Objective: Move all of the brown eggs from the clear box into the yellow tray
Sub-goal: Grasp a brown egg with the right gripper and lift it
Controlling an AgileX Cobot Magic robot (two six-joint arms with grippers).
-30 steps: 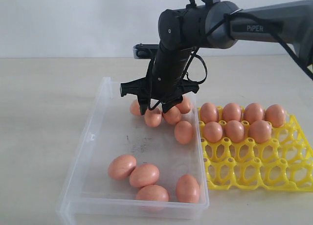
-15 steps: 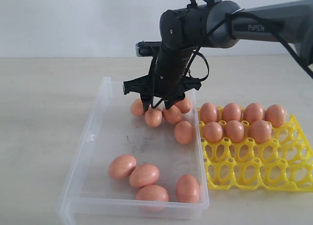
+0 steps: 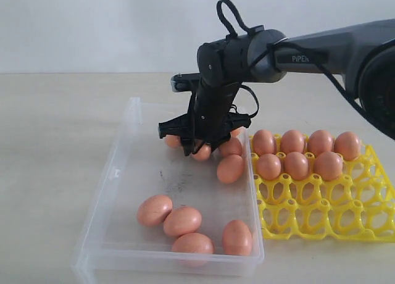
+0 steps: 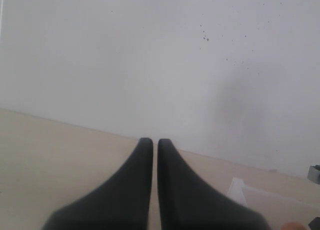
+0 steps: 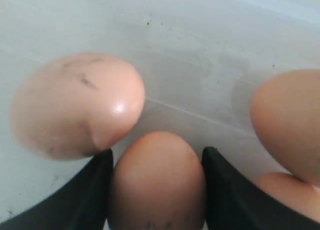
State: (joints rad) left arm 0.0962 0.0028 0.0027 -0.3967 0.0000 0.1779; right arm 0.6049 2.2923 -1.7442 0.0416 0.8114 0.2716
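Observation:
My right gripper [image 3: 198, 149] is down in the far end of the clear box [image 3: 117, 173], its fingers closed against both sides of one brown egg [image 5: 157, 185]. More brown eggs lie close around it [image 5: 75, 102] [image 5: 290, 122]. One egg [image 3: 229, 168] rests near the box's right wall, and several lie at the near end [image 3: 182, 220]. To the right of the box stands the yellow tray [image 3: 321, 217], with several eggs [image 3: 297, 165] in its two far rows. My left gripper [image 4: 155, 140] is shut and empty, above bare table; it does not show in the exterior view.
The right arm [image 3: 321, 46] reaches in from the right, above the tray's far rows. A corner of the clear box [image 4: 237, 187] shows in the left wrist view. Beige table [image 3: 55, 129] surrounds the box and tray, with a white wall behind.
The right gripper has dropped lower into the box's far end and its fingers have narrowed around one egg. Some eggs beside it have been pushed aside; the tray has not moved.

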